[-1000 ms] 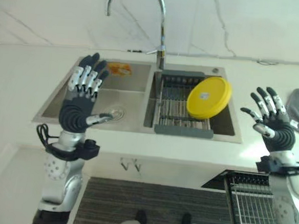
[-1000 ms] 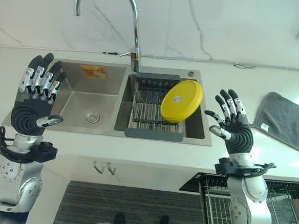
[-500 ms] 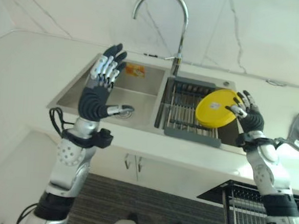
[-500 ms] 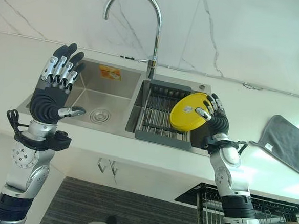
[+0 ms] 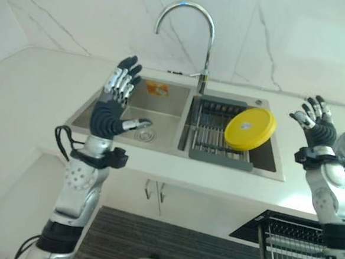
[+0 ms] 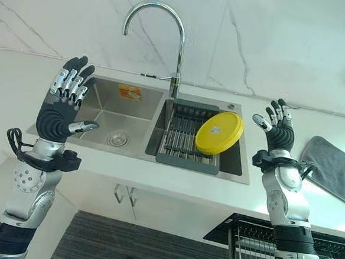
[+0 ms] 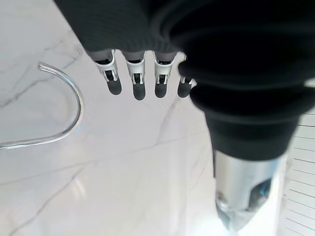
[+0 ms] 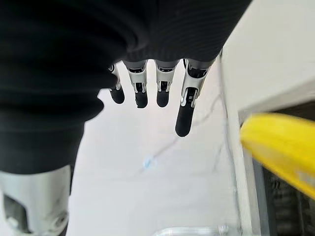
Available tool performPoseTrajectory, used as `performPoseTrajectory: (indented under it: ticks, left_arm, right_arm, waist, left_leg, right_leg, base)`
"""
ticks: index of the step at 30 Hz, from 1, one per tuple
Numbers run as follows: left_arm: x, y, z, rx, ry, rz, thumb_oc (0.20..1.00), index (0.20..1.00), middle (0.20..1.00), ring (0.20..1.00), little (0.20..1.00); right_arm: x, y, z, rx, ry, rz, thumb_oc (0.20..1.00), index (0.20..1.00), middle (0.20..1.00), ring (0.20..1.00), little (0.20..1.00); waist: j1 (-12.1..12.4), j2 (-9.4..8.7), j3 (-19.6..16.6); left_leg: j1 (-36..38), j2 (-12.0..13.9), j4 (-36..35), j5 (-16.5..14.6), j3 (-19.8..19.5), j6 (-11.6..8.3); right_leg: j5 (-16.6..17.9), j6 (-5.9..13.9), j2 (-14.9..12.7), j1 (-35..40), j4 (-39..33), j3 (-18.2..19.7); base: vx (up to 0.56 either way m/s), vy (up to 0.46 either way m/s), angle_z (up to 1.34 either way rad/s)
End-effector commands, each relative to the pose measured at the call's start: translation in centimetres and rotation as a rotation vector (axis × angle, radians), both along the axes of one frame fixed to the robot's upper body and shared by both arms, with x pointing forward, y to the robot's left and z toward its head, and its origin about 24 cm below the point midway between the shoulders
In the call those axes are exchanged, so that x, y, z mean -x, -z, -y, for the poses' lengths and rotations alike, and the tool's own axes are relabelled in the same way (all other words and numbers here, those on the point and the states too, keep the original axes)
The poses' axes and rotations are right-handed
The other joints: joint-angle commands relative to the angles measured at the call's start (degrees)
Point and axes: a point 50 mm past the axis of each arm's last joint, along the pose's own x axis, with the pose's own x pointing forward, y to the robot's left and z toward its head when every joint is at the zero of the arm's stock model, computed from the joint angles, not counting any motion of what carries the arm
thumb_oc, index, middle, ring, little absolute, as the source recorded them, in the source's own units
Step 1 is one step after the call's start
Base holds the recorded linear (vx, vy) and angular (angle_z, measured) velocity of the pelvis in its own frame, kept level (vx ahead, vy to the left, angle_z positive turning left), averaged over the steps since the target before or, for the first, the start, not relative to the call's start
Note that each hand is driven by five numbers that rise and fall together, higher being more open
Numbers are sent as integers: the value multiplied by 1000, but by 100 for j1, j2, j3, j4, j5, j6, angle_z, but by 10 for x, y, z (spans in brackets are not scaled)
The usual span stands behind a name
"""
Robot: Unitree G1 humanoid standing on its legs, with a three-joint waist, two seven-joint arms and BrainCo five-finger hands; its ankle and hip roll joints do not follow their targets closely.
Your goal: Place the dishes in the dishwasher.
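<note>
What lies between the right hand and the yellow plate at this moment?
Nothing stands between them. In the right eye view the open right hand hovers beside the yellow plate, which leans on the drying rack; below the gap are the sink rim and bare counter.

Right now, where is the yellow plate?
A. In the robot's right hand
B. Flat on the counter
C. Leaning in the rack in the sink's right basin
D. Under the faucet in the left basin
C: the yellow plate leans tilted in the dish rack in the sink's right basin, and the open right hand is beside it, apart.
</note>
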Motion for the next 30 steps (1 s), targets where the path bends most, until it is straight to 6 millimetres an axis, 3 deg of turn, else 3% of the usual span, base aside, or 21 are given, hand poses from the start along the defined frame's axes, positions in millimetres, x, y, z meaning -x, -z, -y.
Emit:
performPoseTrajectory:
  ticks: [1, 5, 6, 7, 30]
  left_arm:
    - [-1, -12, 0, 4, 14, 63, 1000, 1000, 1000, 1000, 1000]
    - [-1, -12, 0, 4, 14, 63, 1000, 1000, 1000, 1000, 1000]
    - [-4, -12, 1, -6, 25, 53, 1000, 1000, 1000, 1000, 1000]
    - [-6, -12, 2, -6, 26, 50, 1000, 1000, 1000, 1000, 1000]
    - [-11, -10, 0, -11, 23, 12, 1000, 1000, 1000, 1000, 1000]
  right_arm:
    - [-7, -39, 12, 3, 30, 151, 1000, 1000, 1000, 1000, 1000]
    - [-7, -39, 12, 3, 30, 151, 1000, 1000, 1000, 1000, 1000]
    - [-14, -21, 18, -12, 48, 45, 1000, 1000, 1000, 1000, 1000]
    - [-19, -16, 21, -20, 57, 15, 1000, 1000, 1000, 1000, 1000]
    - [-31, 17, 31, -47, 51, -177, 1000, 1000, 1000, 1000, 1000]
  waist:
    - [140, 31, -163]
    - [140, 31, -162]
    - [182, 23, -176]
    - [198, 30, -171]
    - [321, 55, -157]
  left_leg:
    - [252, 448, 9, -824, 169, -293]
    - [252, 448, 9, -824, 169, -293]
    - [258, 459, 9, -815, 196, -300]
    - [267, 466, 9, -817, 203, -303]
    - [285, 479, 9, -788, 183, -340]
  right_leg:
    - [-527, 160, -198, 88, 54, -252]
    - [-527, 160, -198, 88, 54, -252]
    - [-520, 155, -202, 103, 46, -267]
    - [-521, 147, -199, 112, 43, -270]
    - [-551, 106, -181, 188, 33, -300]
  base:
    - [0, 0, 0]
    - [0, 0, 0]
    - [0, 0, 0]
    - [0, 0, 0]
    - [1, 1, 0]
